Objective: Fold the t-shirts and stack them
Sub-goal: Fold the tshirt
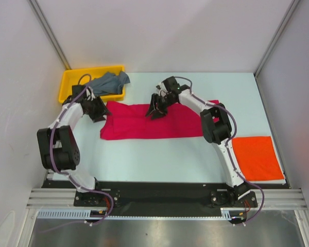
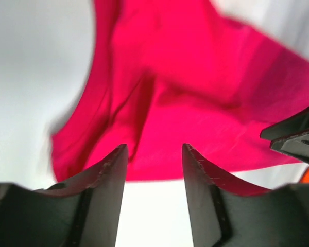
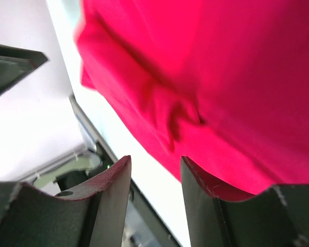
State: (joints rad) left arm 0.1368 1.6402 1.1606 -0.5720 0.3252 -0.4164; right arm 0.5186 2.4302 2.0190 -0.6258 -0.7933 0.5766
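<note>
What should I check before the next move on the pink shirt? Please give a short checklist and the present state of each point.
1. Left pincer open and empty: ok.
2. Right pincer open and empty: ok.
3. Crimson-pink t-shirt lying smooth: not ok, both wrist views show creases.
4. Crimson-pink t-shirt folded to stack size: not ok, it is a long band, wider than the folded one.
5. Orange-red t-shirt folded flat at the near right, ready as a stack base: ok.
6. Grey-blue t-shirt out of the yellow tray: not ok, it lies crumpled in it.
</note>
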